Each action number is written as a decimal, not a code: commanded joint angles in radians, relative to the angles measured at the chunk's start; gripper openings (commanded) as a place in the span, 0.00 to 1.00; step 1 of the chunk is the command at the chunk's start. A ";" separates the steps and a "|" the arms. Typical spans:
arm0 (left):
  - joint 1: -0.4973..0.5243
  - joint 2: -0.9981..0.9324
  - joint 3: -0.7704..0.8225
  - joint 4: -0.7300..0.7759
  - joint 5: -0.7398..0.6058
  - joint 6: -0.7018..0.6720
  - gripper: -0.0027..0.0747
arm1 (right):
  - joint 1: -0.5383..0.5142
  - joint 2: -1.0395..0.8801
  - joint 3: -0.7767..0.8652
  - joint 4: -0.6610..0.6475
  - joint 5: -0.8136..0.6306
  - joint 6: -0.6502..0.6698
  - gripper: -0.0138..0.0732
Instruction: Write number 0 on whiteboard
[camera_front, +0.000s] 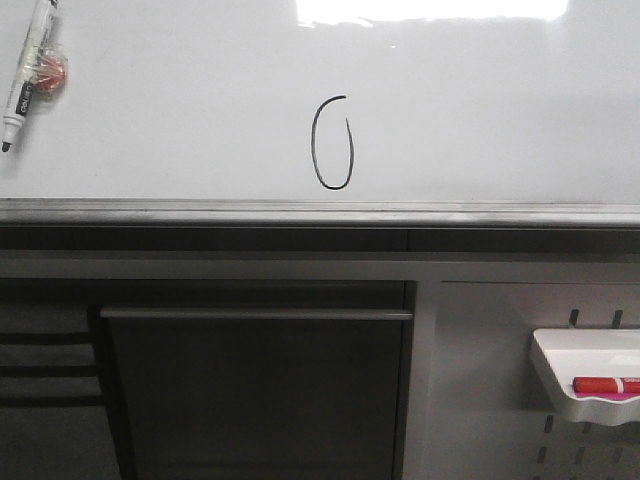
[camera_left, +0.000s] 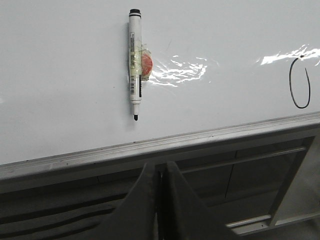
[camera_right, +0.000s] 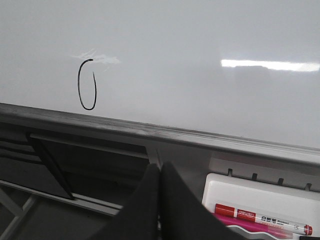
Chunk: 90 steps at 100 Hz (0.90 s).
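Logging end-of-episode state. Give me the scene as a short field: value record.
whiteboard: glossy white, grey metal edge strip along the bottom
number 0: drawn in thin black line, tall narrow oval, small gap at top
black marker: stuck on the board, tip down, uncapped, left of the 0
red marker: lying in the white tray below the board
left gripper: fingers closed, empty
right gripper: fingers closed, empty
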<state>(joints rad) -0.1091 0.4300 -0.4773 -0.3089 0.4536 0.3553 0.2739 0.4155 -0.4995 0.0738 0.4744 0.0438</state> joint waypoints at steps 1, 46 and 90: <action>0.002 0.007 -0.025 -0.022 -0.075 -0.011 0.01 | -0.009 0.004 -0.024 -0.011 -0.075 0.002 0.07; 0.003 -0.311 0.150 0.121 -0.182 -0.003 0.01 | -0.009 0.004 -0.024 -0.011 -0.075 0.002 0.07; 0.021 -0.460 0.500 0.297 -0.518 -0.328 0.01 | -0.009 0.004 -0.024 -0.011 -0.075 0.002 0.07</action>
<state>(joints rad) -0.1025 -0.0057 -0.0053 -0.0321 0.0624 0.0888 0.2684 0.4155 -0.4995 0.0720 0.4744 0.0460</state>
